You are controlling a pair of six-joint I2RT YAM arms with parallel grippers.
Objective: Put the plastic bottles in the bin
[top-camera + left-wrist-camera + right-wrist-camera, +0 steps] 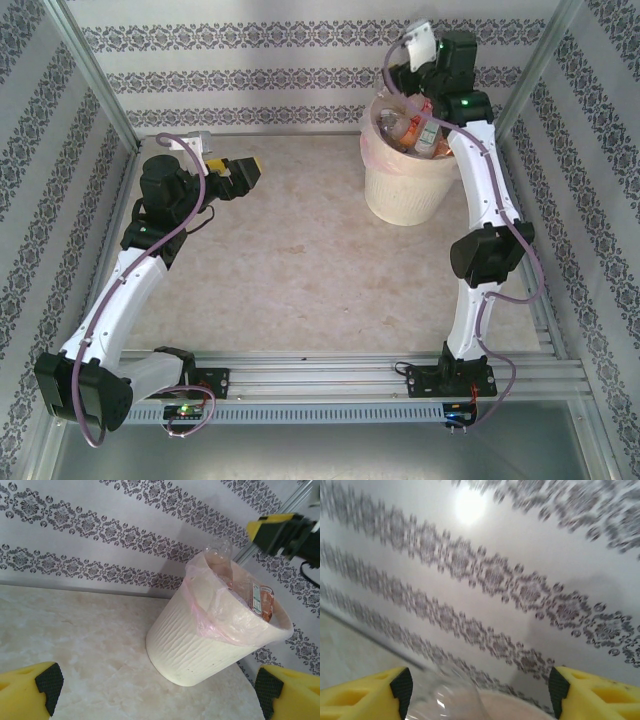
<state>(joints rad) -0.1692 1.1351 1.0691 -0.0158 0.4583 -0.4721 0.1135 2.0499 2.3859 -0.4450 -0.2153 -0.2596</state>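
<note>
The bin (pixel 403 188), a cream ribbed bucket with a pinkish liner, stands at the table's far right. Several plastic bottles (pixel 412 132) with orange and red labels lie inside it. In the left wrist view the bin (pixel 200 640) shows labelled bottles (pixel 260 600) and a clear bottle (pixel 220 555) sticking up above its rim. My right gripper (pixel 397 85) hangs over the bin's far rim. In its wrist view it (pixel 480 690) is open, and a blurred clear bottle (pixel 447 700) sits low by the left pad, above the bin rim (pixel 520 707). My left gripper (pixel 246 175) is open and empty at the far left, facing the bin.
Patterned walls close the table at the back and both sides, with metal posts at the corners. The right arm arches along the table's right side up to the bin. One yellow finger (pixel 272 527) of my right gripper shows above the bin in the left wrist view.
</note>
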